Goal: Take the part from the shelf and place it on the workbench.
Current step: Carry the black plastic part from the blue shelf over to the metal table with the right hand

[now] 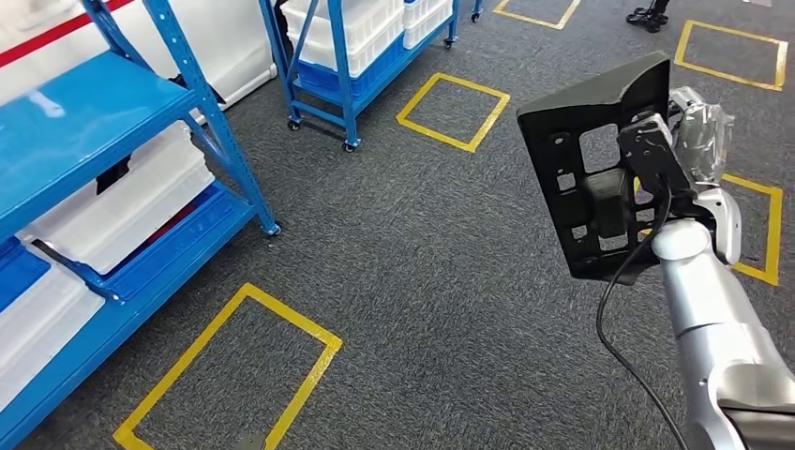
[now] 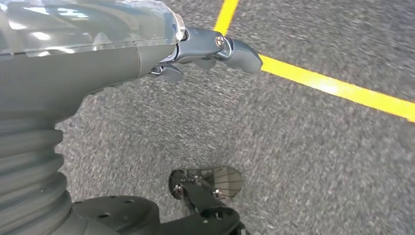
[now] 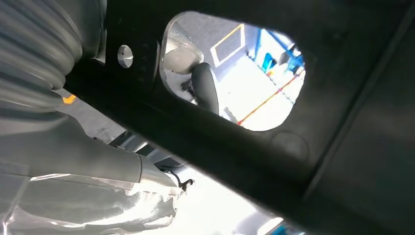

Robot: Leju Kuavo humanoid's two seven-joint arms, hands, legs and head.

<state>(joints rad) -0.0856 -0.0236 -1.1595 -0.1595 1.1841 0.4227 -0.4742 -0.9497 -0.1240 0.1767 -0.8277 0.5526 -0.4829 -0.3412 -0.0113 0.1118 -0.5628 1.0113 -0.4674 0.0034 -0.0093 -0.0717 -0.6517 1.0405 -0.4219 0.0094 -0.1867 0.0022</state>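
Item: black part [image 1: 591, 178], a flat moulded panel with several cut-outs. Location: off the shelf, being carried upright in the air over the grey carpet [image 1: 422, 272], well apart from the blue shelf [image 1: 84, 103] at the robot's left.

Right hand [image 1: 656, 159]: gripping the part; in the right wrist view one dark finger [image 3: 205, 88] is reaching through the part's large opening [image 3: 235, 68], so the hold is passing through a cut-out rather than merely pinching an edge.

Left hand [image 2: 205, 49]: hanging over the carpet beside a yellow floor line [image 2: 337, 88], holding nothing; the fingers that show are lying loosely extended, not clenched.

Step in hand, as judged: carrying the part toward the workbench, which is nowhere among these views. Doing it well is calling for keeping the panel upright and the hooked finger firmly seated, since a wide flat piece is likely to swing or twist about a single hold; turning the body slowly, and keeping the panel's lower corner away from the arm's dangling black cable [image 1: 619, 319].

Count:
- parts in hand: one
- blue shelves: two, the second being a wheeled shelf [image 1: 347, 56] farther off
- white bins [image 1: 131, 202]: several; exact count unclear
- yellow floor rectangles [image 1: 454, 111]: five seen, some cut off by the frame edges
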